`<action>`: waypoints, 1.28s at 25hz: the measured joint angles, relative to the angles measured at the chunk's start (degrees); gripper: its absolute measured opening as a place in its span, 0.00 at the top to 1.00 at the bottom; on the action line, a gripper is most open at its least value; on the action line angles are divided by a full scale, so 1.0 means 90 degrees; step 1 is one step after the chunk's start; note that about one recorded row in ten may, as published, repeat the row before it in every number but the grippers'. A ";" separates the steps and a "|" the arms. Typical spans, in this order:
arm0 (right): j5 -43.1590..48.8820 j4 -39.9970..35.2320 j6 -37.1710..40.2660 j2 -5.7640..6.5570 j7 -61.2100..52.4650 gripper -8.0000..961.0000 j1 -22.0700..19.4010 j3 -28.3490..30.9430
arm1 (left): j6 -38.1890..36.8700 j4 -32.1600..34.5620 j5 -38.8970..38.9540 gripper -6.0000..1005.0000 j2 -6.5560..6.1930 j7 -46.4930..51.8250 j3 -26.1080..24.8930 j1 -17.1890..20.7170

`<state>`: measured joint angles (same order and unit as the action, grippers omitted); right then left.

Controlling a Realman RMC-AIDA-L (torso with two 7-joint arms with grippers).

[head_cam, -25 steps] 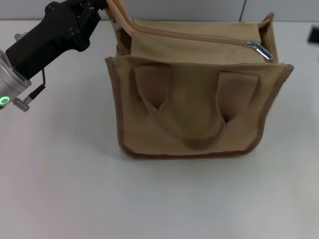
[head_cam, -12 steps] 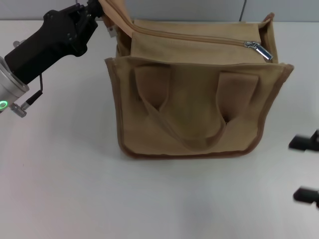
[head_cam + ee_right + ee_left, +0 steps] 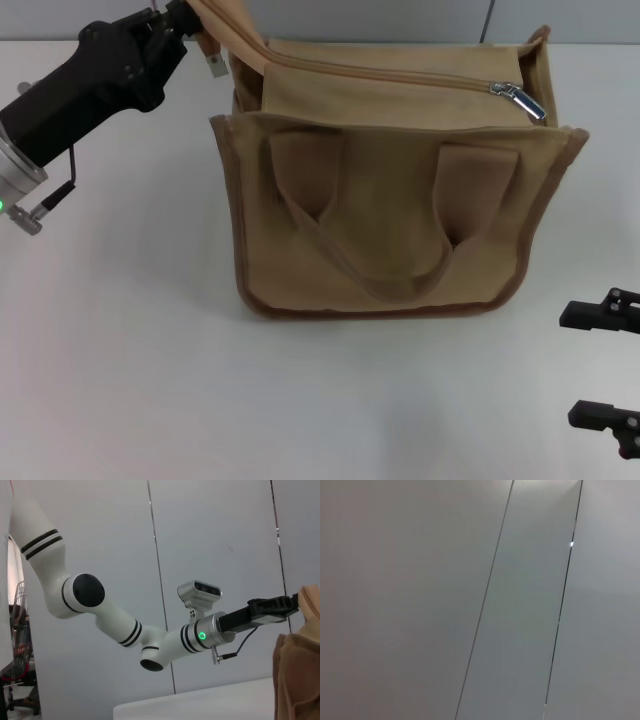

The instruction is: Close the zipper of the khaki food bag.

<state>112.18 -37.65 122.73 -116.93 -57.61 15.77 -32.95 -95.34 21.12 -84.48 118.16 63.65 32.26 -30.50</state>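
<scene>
At the far left of the head view the left gripper (image 3: 193, 22) reaches in from the table's edge to the khaki food bag's (image 3: 400, 220) rear left corner, where a strip of khaki fabric (image 3: 228, 25) rises past it and is cut off by the frame's top; its fingertips are hidden behind that strip, so whether they clamp it cannot be told; the left wrist view shows only a grey panelled wall (image 3: 480, 600); the bag stands upright in the middle of the white table (image 3: 120, 350), its one loop handle (image 3: 380, 230) hanging flat against the near face; along its top the zipper (image 3: 400, 78) runs left to right, with the silver slider (image 3: 518, 100) sitting near the right end; how much of the track is shut is hard to make out; at the lower right edge the right gripper (image 3: 605, 365) pokes in, well apart from the bag, its two dark fingers spread wide with bare table between them; the rest of that arm is out of frame.
</scene>
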 joint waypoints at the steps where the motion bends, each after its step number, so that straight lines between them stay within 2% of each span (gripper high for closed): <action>1: 0.0001 0.0001 -0.0005 0.0000 -0.0001 0.20 0.0013 0.0000 | 0.0006 0.0075 -0.0003 0.97 0.0000 0.0133 0.0000 0.0023; 5: 0.0005 0.0004 -0.0011 0.0000 -0.0035 0.20 0.0030 0.0000 | 0.0013 0.0337 -0.0112 0.97 -0.0024 0.0432 0.0004 0.0083; 6: 0.0006 0.0004 -0.0027 -0.0001 -0.0059 0.20 0.0032 0.0000 | 0.0013 0.0612 -0.0262 0.97 -0.0036 0.0625 0.0010 0.0126; 8: 0.0007 0.0005 -0.0043 -0.0002 -0.0067 0.20 0.0032 0.0000 | 0.0013 0.0813 -0.0374 0.84 -0.0044 0.0759 0.0010 0.0148; 9: 0.0006 0.0024 -0.0069 -0.0002 -0.0070 0.20 0.0032 0.0000 | 0.0012 0.1302 -0.0622 0.78 -0.0079 0.1113 0.0011 0.0205; 11: 0.0007 0.0043 -0.0086 0.0001 -0.0072 0.20 0.0032 0.0000 | 0.0001 0.1544 -0.0768 0.69 -0.0108 0.1342 0.0010 0.0230; 13: 0.0007 0.0087 -0.0128 0.0015 -0.0081 0.20 0.0037 0.0000 | -0.0057 0.2134 -0.1125 0.61 -0.0228 0.1857 0.0020 0.0261; 15: 0.0007 0.0113 -0.0169 0.0033 -0.0086 0.20 0.0052 0.0000 | -0.0192 0.2687 -0.1573 0.53 -0.0412 0.2328 0.0059 0.0260; 17: 0.0007 0.0165 -0.0189 0.0060 -0.0085 0.20 0.0076 -0.0001 | -0.0192 0.2687 -0.1573 0.45 -0.0412 0.2328 0.0059 0.0260; 19: 0.0007 0.0252 -0.0235 0.0111 -0.0120 0.20 0.0110 0.0000 | -0.1022 0.3329 -0.2169 0.37 -0.0848 0.2904 0.0096 0.0148; 21: 0.0007 0.0273 -0.0256 0.0120 -0.0138 0.20 0.0127 0.0000 | -0.1022 0.3329 -0.2169 0.34 -0.0848 0.2904 0.0096 0.0148; 23: 0.0007 0.0315 -0.0295 0.0132 -0.0154 0.20 0.0163 -0.0001 | -0.1767 0.3303 -0.2023 0.31 -0.1068 0.3065 0.0029 0.0065; 25: 0.0007 0.0359 -0.0327 0.0145 -0.0155 0.20 0.0193 0.0000 | -0.2012 0.3212 -0.1780 0.28 -0.1087 0.3112 0.0060 0.0057; 26: 0.0007 0.0374 -0.0349 0.0148 -0.0156 0.20 0.0217 -0.0007 | -0.2141 0.3010 -0.1336 0.27 -0.1046 0.3114 0.0352 0.0100; 28: 0.0006 0.0389 -0.0392 0.0150 -0.0163 0.20 0.0251 -0.0021 | -0.2145 0.2814 -0.1204 0.24 -0.0983 0.3043 0.0575 0.0118; 29: 0.0006 0.0392 -0.0456 0.0145 -0.0187 0.20 0.0267 -0.0030 | -0.2151 0.2330 -0.1051 0.22 -0.0858 0.2802 0.0893 0.0097; 30: 0.0006 0.0392 -0.0456 0.0145 -0.0187 0.20 0.0267 -0.0030 | -0.2151 0.2330 -0.1051 0.21 -0.0858 0.2802 0.0893 0.0097; 32: 0.0006 0.0397 -0.0522 0.0137 -0.0223 0.20 0.0298 -0.0045 | -0.2154 0.1897 -0.1030 0.19 -0.0733 0.2472 0.1007 0.0051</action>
<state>112.24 -34.07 118.04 -115.70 -59.62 18.45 -33.36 -114.72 38.20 -93.75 111.57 85.90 41.33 -30.04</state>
